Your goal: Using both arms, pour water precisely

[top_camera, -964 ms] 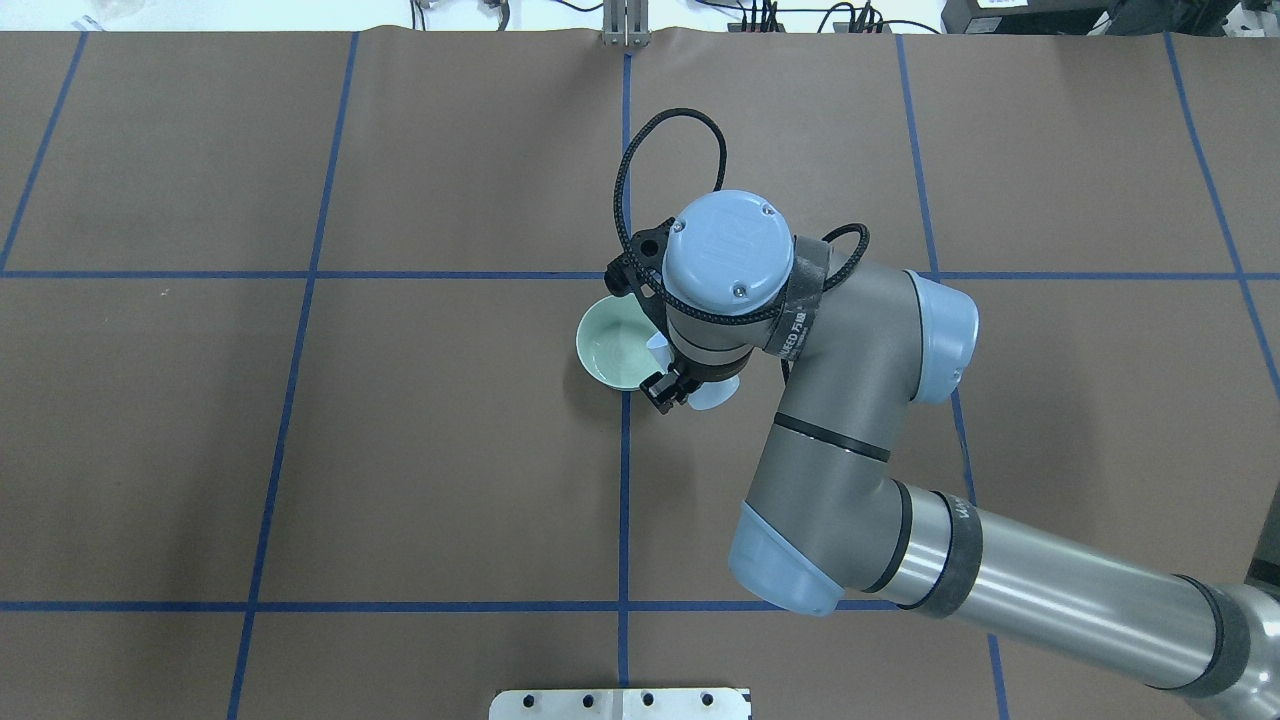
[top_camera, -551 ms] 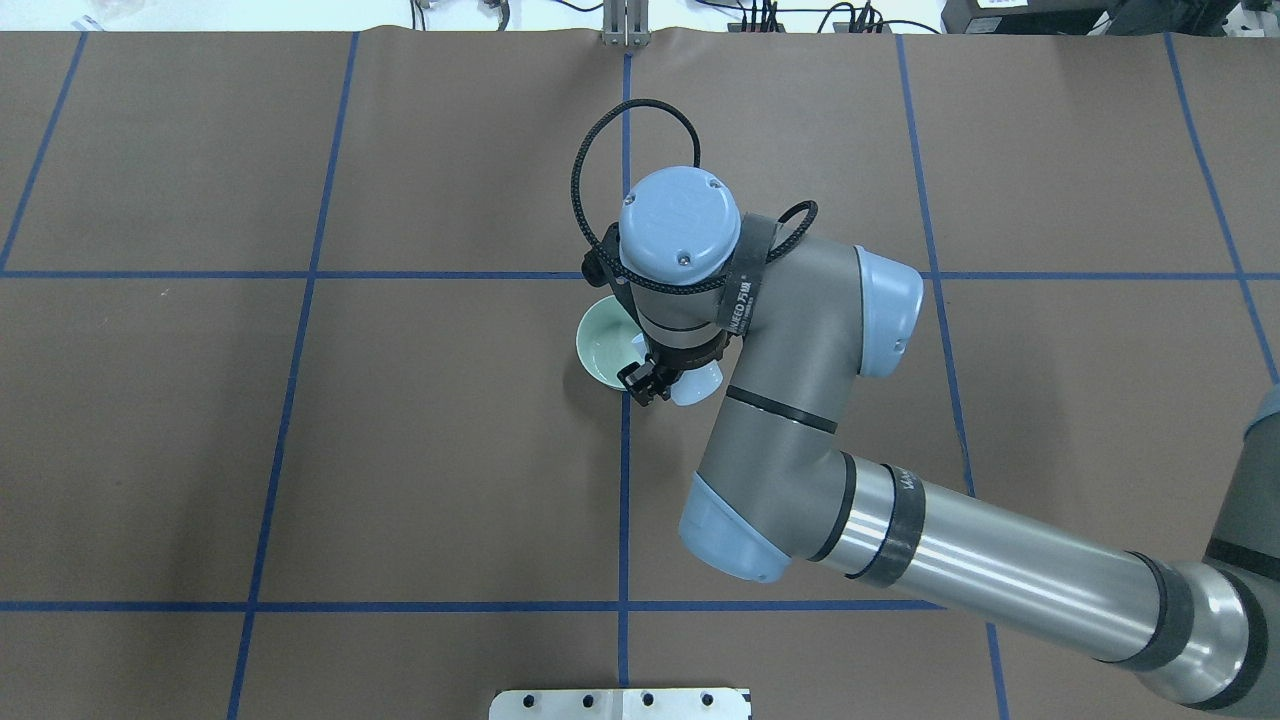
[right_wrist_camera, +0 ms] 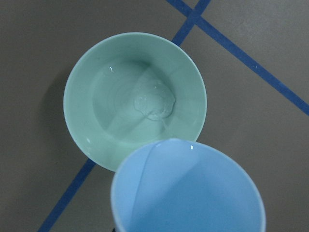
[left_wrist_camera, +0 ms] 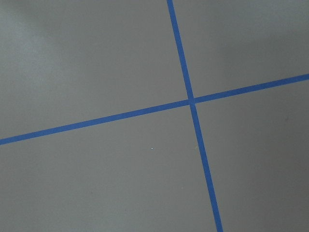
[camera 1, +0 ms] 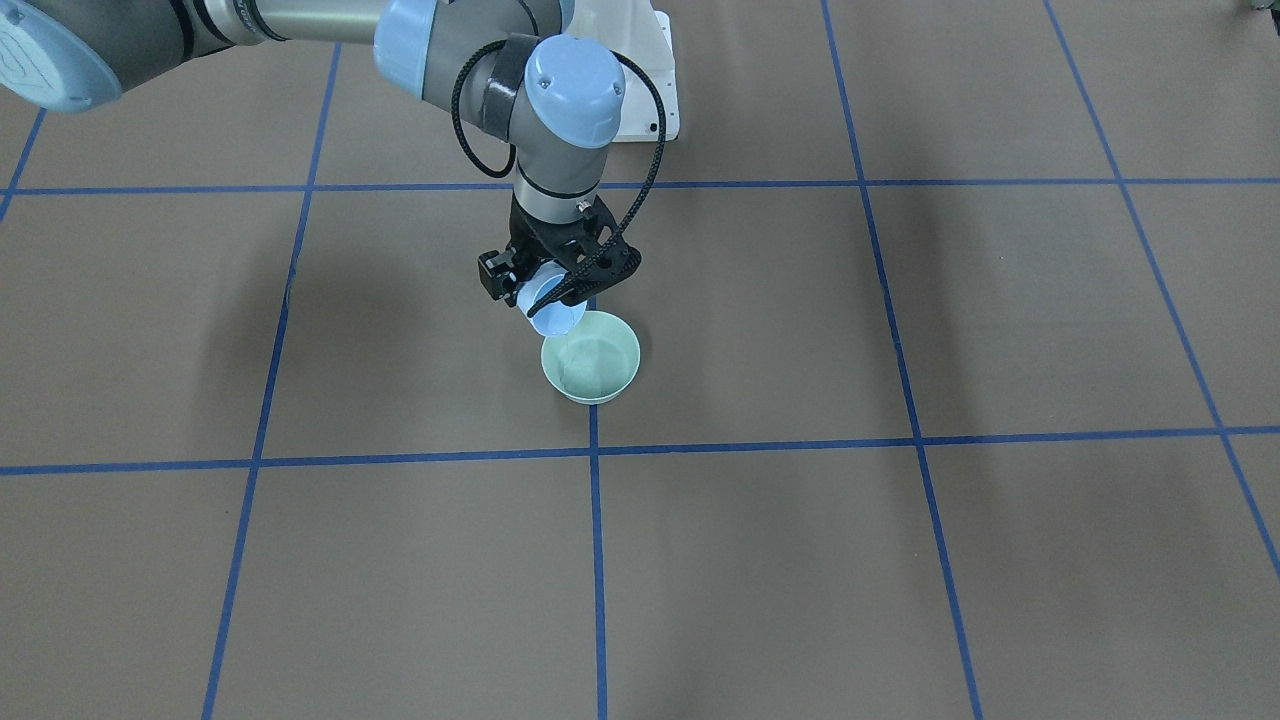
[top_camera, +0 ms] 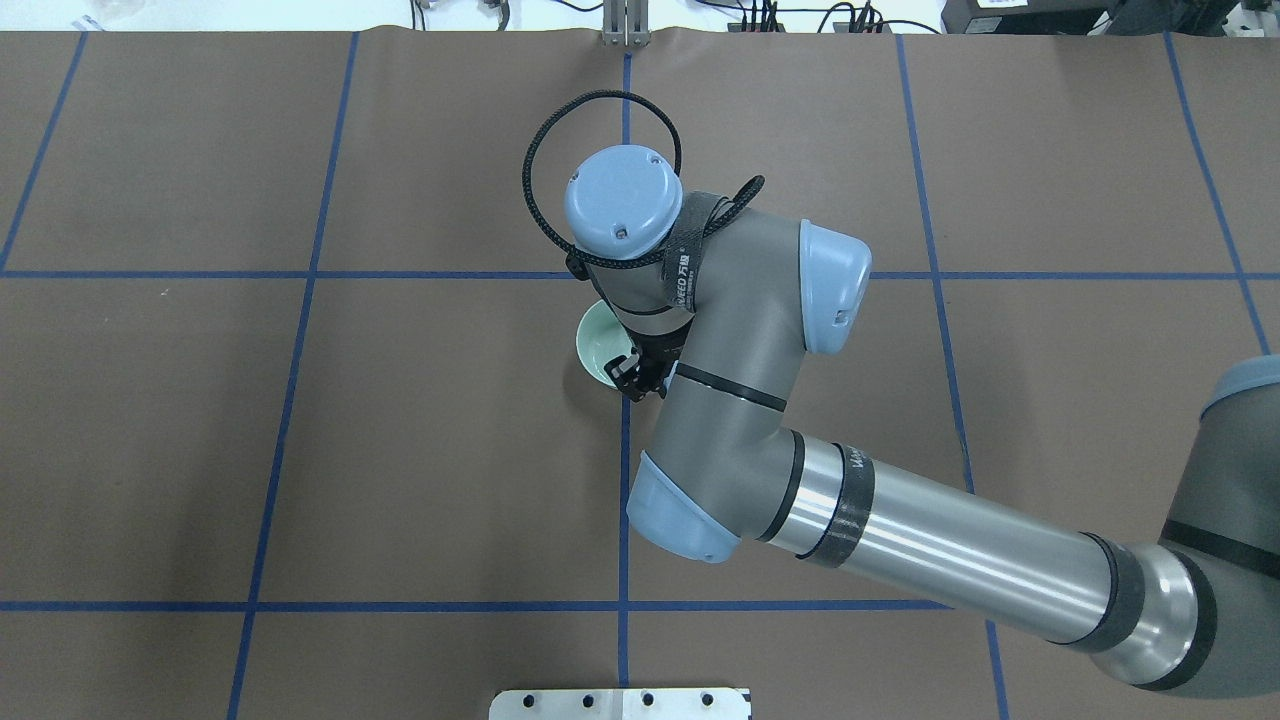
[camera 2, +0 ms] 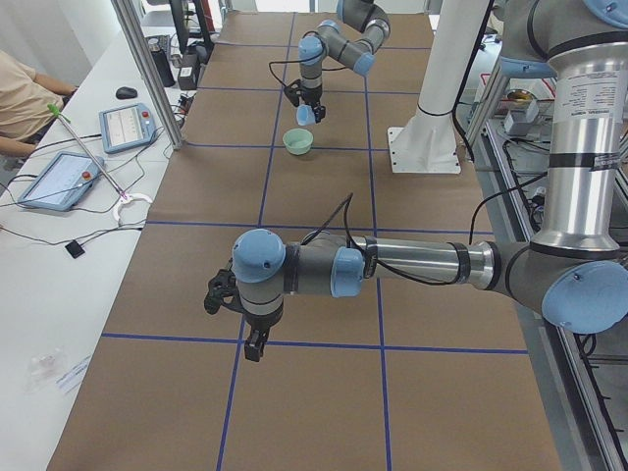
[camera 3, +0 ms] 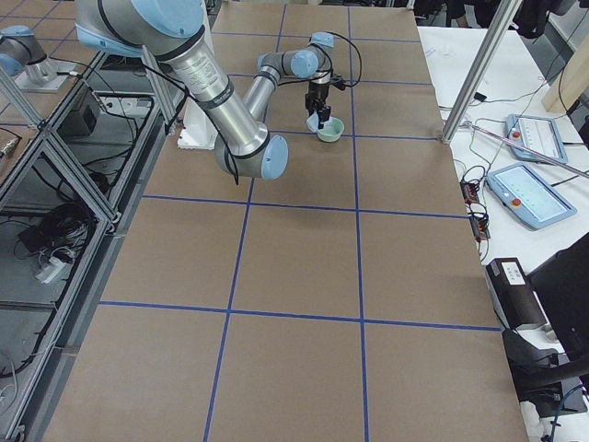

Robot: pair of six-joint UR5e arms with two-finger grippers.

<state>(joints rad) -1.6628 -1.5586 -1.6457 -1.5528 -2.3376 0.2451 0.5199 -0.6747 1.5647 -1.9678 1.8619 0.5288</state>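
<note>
The right tool (camera 1: pixel 545 288), clamped on the cup (camera 1: pixel 557 314), has swung over the bowl (camera 1: pixel 592 390); water (right_wrist_camera: pixel 153 101) now pours.

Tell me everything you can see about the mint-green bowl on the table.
The mint-green bowl is round, smooth and glossy, plain inside. It stands upright on the brown table cover, over a blue tape line. A shallow pool of water ripples at its bottom. A tilted pale blue cup hangs above its rim, not touching it.
</note>
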